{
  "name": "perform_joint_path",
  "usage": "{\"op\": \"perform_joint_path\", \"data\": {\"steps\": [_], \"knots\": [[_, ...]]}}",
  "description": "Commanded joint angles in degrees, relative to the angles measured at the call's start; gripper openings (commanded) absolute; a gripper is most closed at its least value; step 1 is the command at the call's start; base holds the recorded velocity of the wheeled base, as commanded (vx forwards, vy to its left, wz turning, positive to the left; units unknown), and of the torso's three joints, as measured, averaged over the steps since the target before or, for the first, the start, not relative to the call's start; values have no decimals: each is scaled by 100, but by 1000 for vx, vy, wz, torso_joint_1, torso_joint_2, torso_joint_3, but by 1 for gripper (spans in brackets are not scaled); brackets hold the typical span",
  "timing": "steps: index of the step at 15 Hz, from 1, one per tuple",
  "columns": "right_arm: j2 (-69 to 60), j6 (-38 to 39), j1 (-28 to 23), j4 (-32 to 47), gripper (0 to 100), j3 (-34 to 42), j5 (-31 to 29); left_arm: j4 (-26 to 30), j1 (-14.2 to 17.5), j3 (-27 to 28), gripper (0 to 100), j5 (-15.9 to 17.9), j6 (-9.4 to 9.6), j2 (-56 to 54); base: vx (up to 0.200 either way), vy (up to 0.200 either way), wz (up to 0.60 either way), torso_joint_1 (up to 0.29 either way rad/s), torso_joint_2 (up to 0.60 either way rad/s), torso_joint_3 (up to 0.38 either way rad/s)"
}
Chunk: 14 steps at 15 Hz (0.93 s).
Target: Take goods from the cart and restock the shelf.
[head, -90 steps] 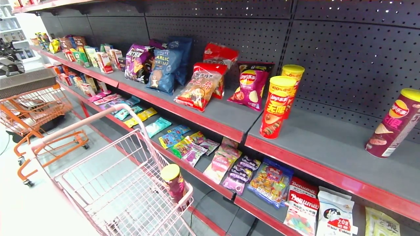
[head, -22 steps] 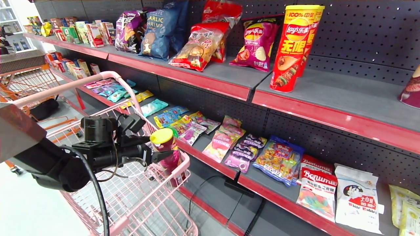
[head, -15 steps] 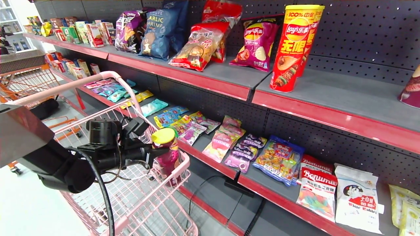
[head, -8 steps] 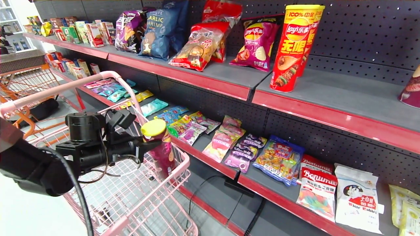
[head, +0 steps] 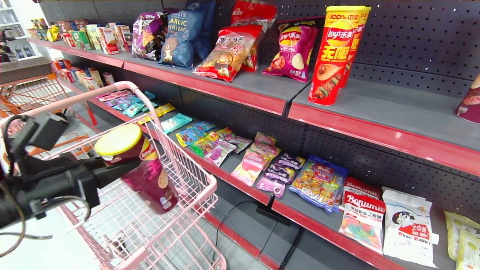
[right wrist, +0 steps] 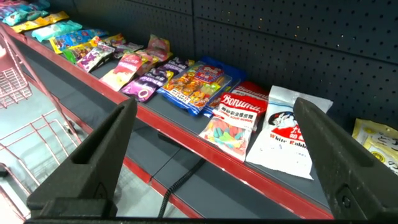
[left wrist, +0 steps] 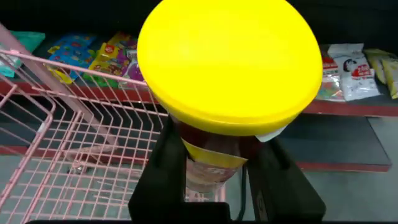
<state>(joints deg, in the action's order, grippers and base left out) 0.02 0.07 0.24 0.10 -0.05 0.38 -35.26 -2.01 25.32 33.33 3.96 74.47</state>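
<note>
A purple chip can (head: 147, 179) with a yellow lid (left wrist: 229, 57) hangs above the pink cart (head: 204, 179), tilted a little. My left gripper (head: 125, 165) is shut on the can just under its lid, with a black finger on each side in the left wrist view. The upper grey shelf (head: 390, 108) holds two tall red cans (head: 333, 56) and, at the far right edge, another purple can (head: 469, 101). My right gripper (right wrist: 214, 168) is open with nothing in it, out in front of the lower shelf (right wrist: 205, 149) of candy bags.
Chip bags (head: 225, 52) and boxes (head: 97, 37) fill the upper shelf's left part. There is bare shelf between the red cans and the purple can. An orange cart (head: 26, 93) stands behind the pink cart. A black cable (head: 228, 228) lies on the floor below.
My left gripper closed on the can in the cart's far corner, then lifted it up and back toward me. The camera dropped lower since the oldest frame.
</note>
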Motion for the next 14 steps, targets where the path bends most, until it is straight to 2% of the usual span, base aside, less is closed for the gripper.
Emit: {"op": "perform_joint_path", "data": {"steps": [1, 2, 3, 5, 6, 10, 14], "knots": [[-2, -7, 2, 8, 100, -4, 6, 1390, 113, -229, 0, -99, -159, -2235, 0, 0, 0, 0, 0, 0], [-2, -7, 2, -1, 100, 5, 6, 1460, 122, -238, 0, -283, -141, -2306, 0, 0, 0, 0, 0, 0], [-2, -7, 2, -1, 100, 5, -3, 1460, 140, -203, 0, -1294, -141, -2402, 0, 0, 0, 0, 0, 0], [-2, -25, 2, 8, 100, 5, -11, 1328, 148, -115, 0, -2085, -203, -2437, 0, 0, 0, 0, 0, 0], [6, -25, 2, 8, 100, 5, -3, 1293, 140, -150, 0, -2182, -185, -2543, 0, 0, 0, 0, 0, 0], [-2, 1, 2, -1, 100, 5, -11, 1381, 140, -229, 0, -2102, -159, -3079, 0, 0, 0, 94, -296, -198], [-2, 1, 2, -1, 100, -4, -3, 1882, 140, -168, 0, -2120, -106, -3492, 0, 0, 0, 187, -526, -334]]}}
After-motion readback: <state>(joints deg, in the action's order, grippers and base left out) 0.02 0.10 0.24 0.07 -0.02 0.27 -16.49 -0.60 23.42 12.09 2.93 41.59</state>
